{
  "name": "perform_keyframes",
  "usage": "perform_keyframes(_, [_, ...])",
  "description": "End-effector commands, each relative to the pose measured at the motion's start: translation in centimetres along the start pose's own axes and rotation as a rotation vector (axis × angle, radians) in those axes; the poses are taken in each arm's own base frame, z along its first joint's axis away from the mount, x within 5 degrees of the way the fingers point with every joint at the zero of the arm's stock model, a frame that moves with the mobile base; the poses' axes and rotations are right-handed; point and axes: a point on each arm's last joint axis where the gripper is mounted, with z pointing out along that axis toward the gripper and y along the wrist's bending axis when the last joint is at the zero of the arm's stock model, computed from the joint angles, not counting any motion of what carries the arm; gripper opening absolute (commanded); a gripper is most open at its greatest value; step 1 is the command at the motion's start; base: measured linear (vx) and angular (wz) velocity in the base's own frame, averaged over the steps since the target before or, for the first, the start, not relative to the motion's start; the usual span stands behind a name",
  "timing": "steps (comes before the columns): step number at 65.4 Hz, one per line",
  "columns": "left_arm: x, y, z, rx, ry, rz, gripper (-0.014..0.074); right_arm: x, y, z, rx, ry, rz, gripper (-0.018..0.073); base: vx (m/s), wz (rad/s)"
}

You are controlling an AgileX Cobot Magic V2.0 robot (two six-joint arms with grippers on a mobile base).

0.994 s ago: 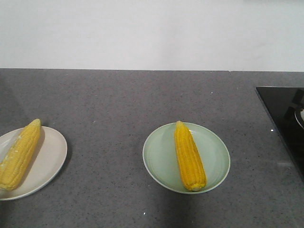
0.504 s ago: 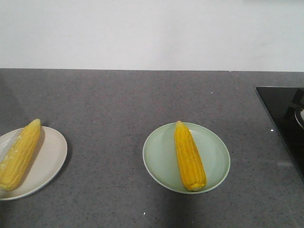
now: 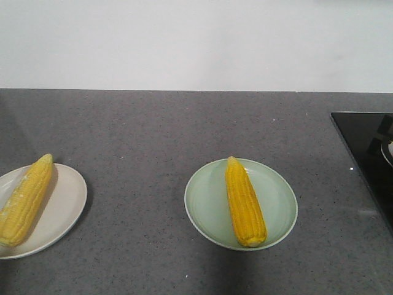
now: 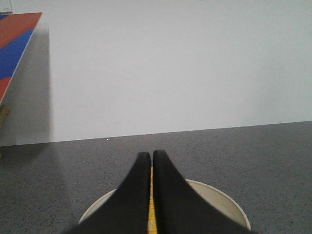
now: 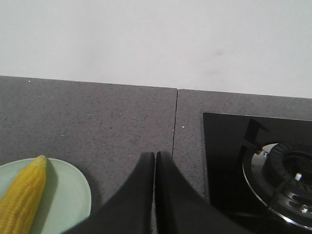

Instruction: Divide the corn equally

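Both grippers have their black fingers pressed together with nothing between them. From its own wrist camera, the left gripper [image 4: 151, 157] hangs low over a cream plate [image 4: 222, 197]. A thin strip of yellow shows in the crack under its fingers. That looks like corn, but only a sliver can be seen. Behind the plate the gray counter [image 4: 253, 146] runs back to a white wall [image 4: 170, 63]. A red and blue board [image 4: 14, 44] sticks in at the top left corner.

From its wrist camera, the right gripper [image 5: 155, 157] hangs over bare counter, just beside a thin seam [image 5: 175, 117] in the stone. A green plate [image 5: 73, 195] sits to its left with a corn cob [image 5: 24, 197] on it. A black stove [image 5: 229, 161] with a metal burner [image 5: 282, 180] sits to its right.

The front camera shows no grippers at all. It shows two plates, well apart on the counter. The cream plate [image 3: 61, 206] is at the left edge and holds one pale yellow cob [image 3: 26, 200]. Its tip points away and a bit to the right. The green plate [image 3: 209, 206] is near the middle and holds one deeper yellow cob [image 3: 244, 201]. Its pointed tip faces the wall, and its fat end rests on the near rim. The stove [image 3: 368, 153] is at the right edge.
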Motion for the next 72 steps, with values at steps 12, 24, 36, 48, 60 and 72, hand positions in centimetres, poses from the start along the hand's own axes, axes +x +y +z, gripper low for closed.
perform_keyframes(12, [-0.2, -0.1, -0.1, 0.004, -0.069, -0.016, -0.0006, 1.4, -0.6, -0.8, 0.081, -0.189, 0.034, -0.0011, 0.0, 0.0])
perform_keyframes(24, [-0.2, -0.1, -0.1, 0.004, -0.069, -0.016, -0.0006, 4.6, -0.4, -1.9, 0.088, -0.287, 0.025, -0.0011, 0.0, 0.0])
perform_keyframes(36, [-0.2, -0.1, -0.1, 0.004, -0.069, -0.016, -0.0006, 7.8, -0.1, -3.3, 0.088, -0.338, 0.029, -0.0011, 0.0, 0.0])
perform_keyframes(48, [-0.2, -0.1, -0.1, 0.004, -0.069, -0.016, -0.0006, 10.9, 0.1, -4.4, 0.089, -0.406, 0.033, -0.0011, 0.0, 0.0])
perform_keyframes(60, [-0.2, -0.1, -0.1, 0.004, -0.068, -0.016, -0.0006, 13.1, 0.3, -4.5, 0.085, -0.457, 0.053, -0.0011, 0.0, 0.0])
perform_keyframes(72, [-0.2, -0.1, -0.1, 0.004, -0.069, -0.016, -0.0006, 14.5, 0.3, -3.8, 0.079, -0.442, 0.079, -0.0011, 0.0, 0.0])
